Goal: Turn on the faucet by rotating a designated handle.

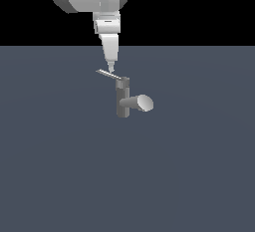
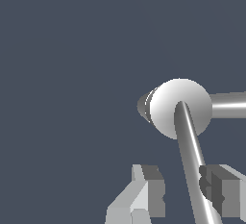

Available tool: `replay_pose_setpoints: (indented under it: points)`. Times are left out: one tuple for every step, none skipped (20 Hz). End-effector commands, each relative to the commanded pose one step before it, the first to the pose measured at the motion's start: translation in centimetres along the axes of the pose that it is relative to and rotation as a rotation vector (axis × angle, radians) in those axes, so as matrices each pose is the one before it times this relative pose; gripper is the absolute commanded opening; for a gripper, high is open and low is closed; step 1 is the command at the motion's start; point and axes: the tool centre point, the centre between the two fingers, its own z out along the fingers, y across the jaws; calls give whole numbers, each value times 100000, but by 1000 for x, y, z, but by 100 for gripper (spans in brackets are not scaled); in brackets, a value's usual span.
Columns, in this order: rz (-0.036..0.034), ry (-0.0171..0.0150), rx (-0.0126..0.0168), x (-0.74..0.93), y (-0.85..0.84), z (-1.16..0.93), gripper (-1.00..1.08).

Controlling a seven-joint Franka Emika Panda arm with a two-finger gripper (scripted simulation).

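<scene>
Near mid-floor, faucet (image 1: 123,99) stands upright, spout toward the exterior view's right. Handle (image 1: 110,74) slants off its top cap toward that view's left. Gripper (image 1: 110,69) is at the handle's outer half, tips about touching it. Wrist view: 2 fingers (image 2: 149,189) spread, handle (image 2: 192,170) running between them nearer 1 finger, not pinched. Judged step: engaging the lever, rotation not begun. Next needs a sideways sweep about the post. Exterior view alone shows height over the lever; wrist view alone shows the finger gap.
</scene>
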Motion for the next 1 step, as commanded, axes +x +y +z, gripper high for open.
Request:
replay_pose_setpoints:
  points:
    - [-5663,-2663,-4111,-4535,441,2609,-100]
